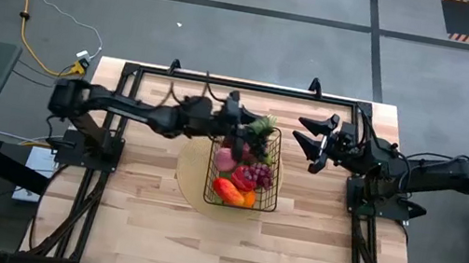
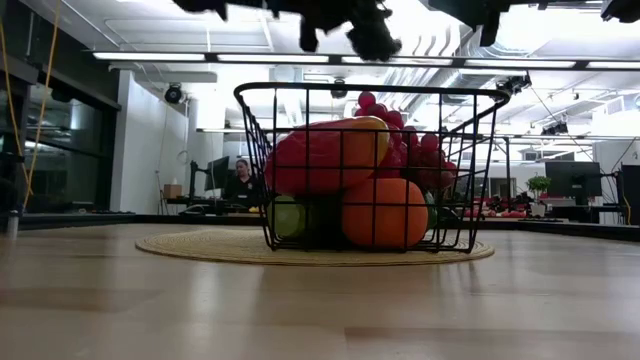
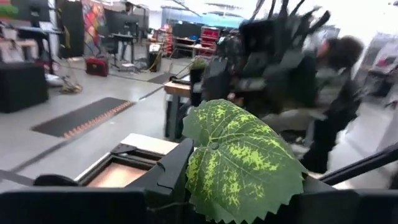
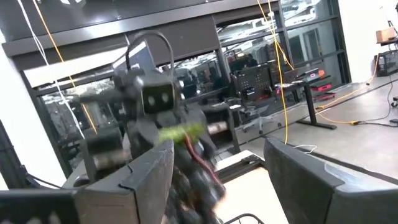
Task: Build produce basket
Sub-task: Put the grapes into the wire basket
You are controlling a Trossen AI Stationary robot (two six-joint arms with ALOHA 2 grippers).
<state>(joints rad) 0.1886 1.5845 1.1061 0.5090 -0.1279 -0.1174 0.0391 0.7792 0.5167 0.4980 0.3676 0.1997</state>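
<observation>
The black wire basket (image 1: 245, 166) (image 2: 370, 170) stands on a round tan mat (image 1: 190, 176) in the middle of the table. It holds a red pepper (image 2: 320, 155), an orange (image 2: 385, 212), red grapes (image 2: 400, 140) and a pink dragon fruit (image 1: 225, 158). My left gripper (image 1: 240, 125) is above the basket's far end, shut on a dark grape bunch (image 1: 261, 128) (image 2: 370, 35) with a green leaf (image 3: 242, 158). My right gripper (image 1: 311, 142) (image 4: 217, 180) hovers open to the right of the basket, pointing at it. My left gripper holds the dark grape bunch at its leafy top end (image 1: 252, 125), coming nearly level from the table's left. The leaf (image 3: 217, 180) covers the place of contact in the wrist view. The bunch is lifted clear and hangs above the basket's rim (image 2: 370, 90).
The mat's edge (image 2: 200, 245) spreads wider than the basket. A black frame rail (image 1: 242, 84) runs along the table's far edge and down both sides. Bare wood lies on the near half of the table (image 1: 226, 244). A person (image 2: 240, 180) sits in the room beyond.
</observation>
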